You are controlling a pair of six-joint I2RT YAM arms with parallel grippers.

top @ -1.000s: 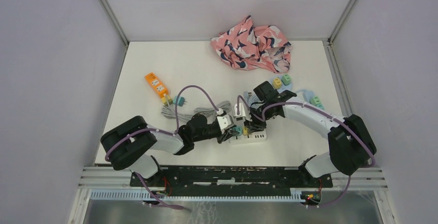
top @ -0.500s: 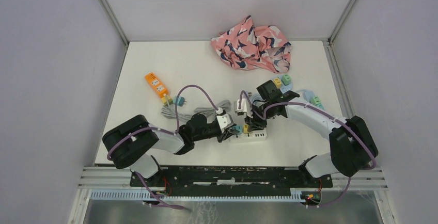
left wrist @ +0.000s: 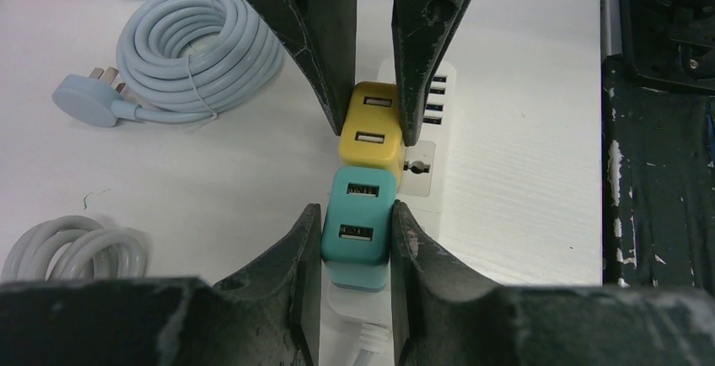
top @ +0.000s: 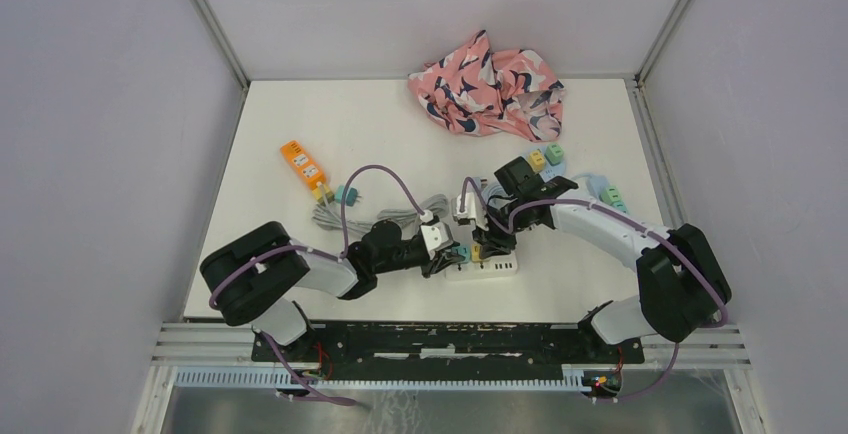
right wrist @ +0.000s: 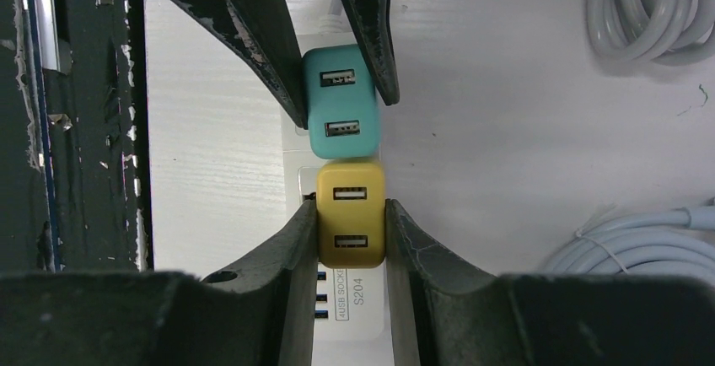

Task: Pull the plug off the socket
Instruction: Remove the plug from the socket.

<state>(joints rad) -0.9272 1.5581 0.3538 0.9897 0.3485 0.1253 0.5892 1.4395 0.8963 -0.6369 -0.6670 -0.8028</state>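
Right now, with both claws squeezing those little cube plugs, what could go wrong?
1. The teal cube plug in the left gripper and the yellow cube plug in the right gripper sit touching, so the two grippers could bump when either one lifts.
2. Nothing presses directly on the white plastic power strip; it may rise with the plugs, or the wrong plug may come loose.

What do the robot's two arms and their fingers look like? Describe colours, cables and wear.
The left arm and right arm have white shells, bulky black joints and a looping purple cable each. The fingers are black, wedge-shaped, scuffed, with pale chipped specks.
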